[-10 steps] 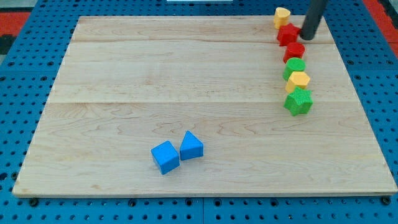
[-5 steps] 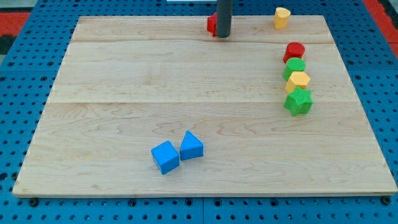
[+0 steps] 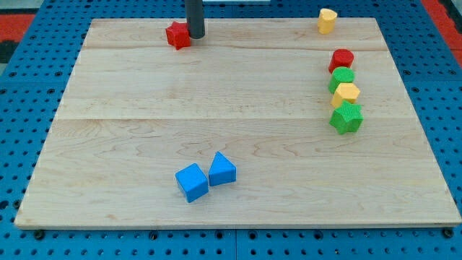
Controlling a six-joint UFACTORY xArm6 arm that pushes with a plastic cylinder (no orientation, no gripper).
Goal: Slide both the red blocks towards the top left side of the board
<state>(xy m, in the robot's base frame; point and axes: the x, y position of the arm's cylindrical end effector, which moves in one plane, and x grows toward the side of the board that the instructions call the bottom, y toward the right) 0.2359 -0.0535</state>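
A red star-shaped block [image 3: 177, 35] lies near the board's top edge, left of centre. My tip [image 3: 195, 35] stands right against its right side. A second red block [image 3: 341, 59], roughly hexagonal, sits at the view's right, at the head of a short column of blocks. The wooden board [image 3: 144, 123] fills most of the view.
Below the second red block lie a green round block [image 3: 342, 77], a yellow block [image 3: 346, 93] and a green star-shaped block [image 3: 346, 118]. A yellow block [image 3: 327, 19] sits at the top right. A blue cube [image 3: 191, 182] and a blue wedge-like block [image 3: 221, 170] lie at the bottom centre.
My tip has swept left along the top edge, pushing the red star block from the top right column to left of centre. The other blocks have not moved.
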